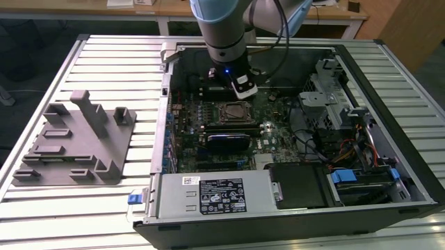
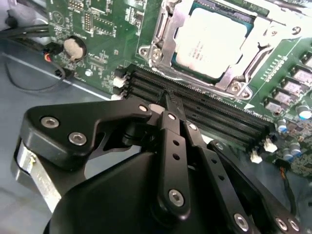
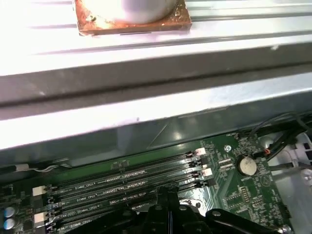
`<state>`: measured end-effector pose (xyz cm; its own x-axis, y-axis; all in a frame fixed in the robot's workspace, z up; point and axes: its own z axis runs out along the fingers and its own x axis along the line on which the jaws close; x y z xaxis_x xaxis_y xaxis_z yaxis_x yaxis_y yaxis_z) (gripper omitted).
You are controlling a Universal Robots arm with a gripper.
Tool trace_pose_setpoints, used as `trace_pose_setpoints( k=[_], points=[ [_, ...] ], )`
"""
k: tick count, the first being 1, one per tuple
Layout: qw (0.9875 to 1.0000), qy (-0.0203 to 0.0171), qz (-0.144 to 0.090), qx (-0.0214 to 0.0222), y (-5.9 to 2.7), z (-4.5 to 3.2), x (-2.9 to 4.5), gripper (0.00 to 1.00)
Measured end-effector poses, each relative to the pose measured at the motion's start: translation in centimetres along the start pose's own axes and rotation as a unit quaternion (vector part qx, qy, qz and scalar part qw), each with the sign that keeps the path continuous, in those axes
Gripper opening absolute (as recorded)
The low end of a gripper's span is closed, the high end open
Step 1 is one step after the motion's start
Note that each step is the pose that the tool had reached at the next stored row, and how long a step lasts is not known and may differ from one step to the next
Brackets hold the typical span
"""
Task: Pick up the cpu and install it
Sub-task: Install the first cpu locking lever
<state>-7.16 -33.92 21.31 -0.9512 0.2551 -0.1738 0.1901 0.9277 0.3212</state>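
The cpu (image 2: 212, 41) is a silvery square chip lying flat in the motherboard socket, with the metal socket frame (image 2: 161, 36) around it. In the exterior view the cpu (image 1: 233, 111) sits mid-board inside the open computer case. My gripper (image 2: 168, 101) hangs over the black memory slots (image 2: 209, 112) beside the socket, its black fingers closed together on nothing. In the first wrist view the gripper (image 3: 168, 197) sits just above the same slots. From the exterior view, the gripper (image 1: 245, 95) is just behind the socket, apart from the chip.
The case walls (image 1: 167, 104) enclose the board. A power supply (image 1: 215, 195) fills the front and a drive cage (image 1: 334, 99) with cables stands at the exterior view's right. A grey fixture (image 1: 76, 140) lies on the slatted table (image 1: 118, 57). A coin battery (image 2: 74, 46) sits on the board.
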Motion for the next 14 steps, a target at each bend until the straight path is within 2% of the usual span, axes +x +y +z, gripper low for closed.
trace_pose_setpoints(
  k=[5,6,8,11,12,14],
  points=[
    [1.0,-0.0004,0.001,0.0001,0.02,-0.06,-0.02,0.11],
    [1.0,-0.0011,0.002,0.0023,0.03,-0.06,-0.02,0.11],
    [0.9999,-0.0033,0.003,0.0137,0.03,-0.06,-0.03,0.11],
    [0.9995,-0.0034,0.004,0.0308,0.04,-0.04,-0.12,0.11],
    [0.999,-0.002,0.003,0.045,0.07,0.0,-0.25,0.11],
    [0.998,0.0005,0.0,0.0638,0.1,0.04,-0.41,0.11]
  ],
)
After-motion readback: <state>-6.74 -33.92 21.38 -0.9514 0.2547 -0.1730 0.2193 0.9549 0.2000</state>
